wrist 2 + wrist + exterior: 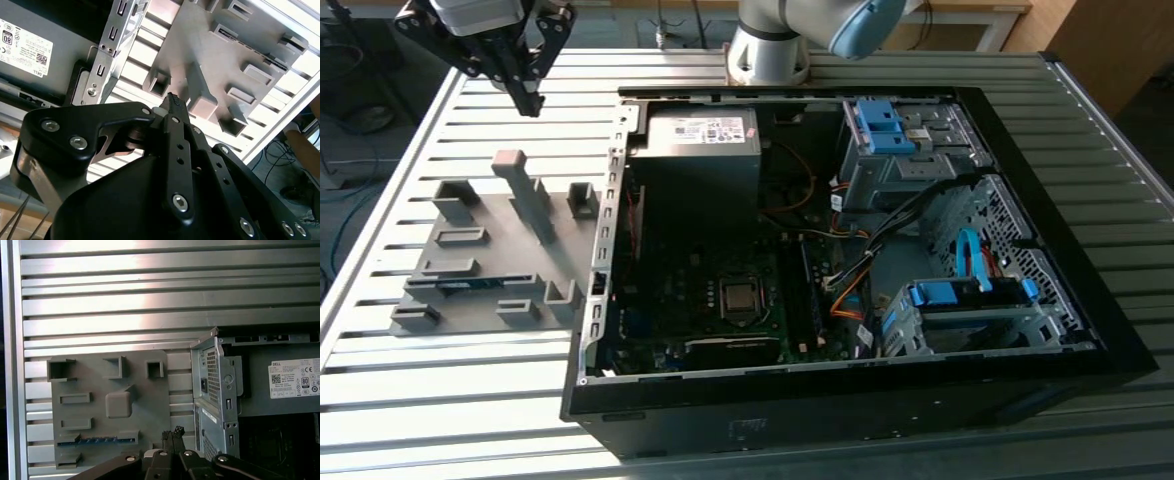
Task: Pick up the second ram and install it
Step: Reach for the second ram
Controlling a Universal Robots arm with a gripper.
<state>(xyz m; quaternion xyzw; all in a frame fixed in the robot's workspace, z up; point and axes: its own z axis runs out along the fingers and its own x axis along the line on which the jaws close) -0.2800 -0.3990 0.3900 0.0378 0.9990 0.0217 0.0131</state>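
Looking across the exterior view from its left, I see the slatted metal table carrying a grey holder tray with raised posts and slots. The second ram sits in one of the tray's slots, towards the tray's near edge on the exterior view's left. In the first wrist view it shows as a thin blue strip seated on edge in its slot. Nothing is touching it.

Further right, the gripper hangs in the air over the tray, well apart from the ram. Its jaws are closed tip to tip with nothing between them, which both wrist views bear out; the tips point down at the tray.

Just beside the tray, to the exterior view's right, the open computer case lies on its side on the table. Inside it I can make out the grey power supply at the far end, the motherboard below it, and blue-tabbed drive bays on the exterior view's right.
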